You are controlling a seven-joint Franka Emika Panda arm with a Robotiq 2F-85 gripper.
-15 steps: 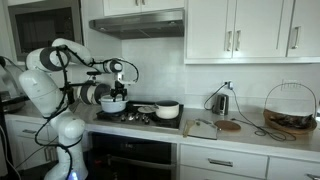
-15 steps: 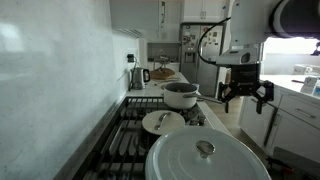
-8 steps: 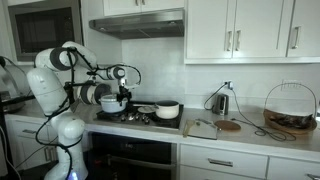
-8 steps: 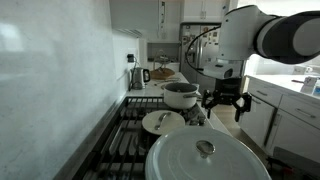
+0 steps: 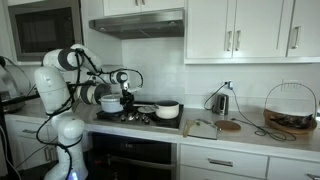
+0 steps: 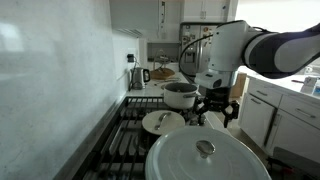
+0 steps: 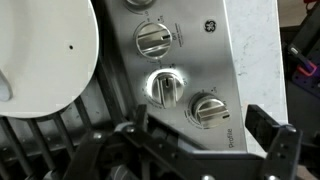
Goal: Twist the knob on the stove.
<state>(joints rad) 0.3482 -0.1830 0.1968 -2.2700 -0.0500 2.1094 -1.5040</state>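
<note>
The gripper [image 5: 127, 100] [image 6: 217, 106] is down at the front edge of the stove [image 5: 142, 118] [image 6: 128, 140], which sits in the counter under the hood [image 5: 138, 24]. In an exterior view a pot [image 6: 181, 95], a cream lid [image 6: 160, 123] and a big white lid [image 6: 205, 155] crowd the grates.

On to the wrist view: the claw's jaws are spread wide, nothing between them. Four knobs run down the steel panel [image 7: 225, 45]. The lit knob [image 7: 166, 88], ringed with a bright glow, sits just above the gap, and the lower knob [image 7: 207, 109] lies right between the fingertips [image 7: 140, 115]. Whether a finger touches either knob, I can't tell. A white round shape [image 7: 40, 50] fills the left; it's a lid.
</note>
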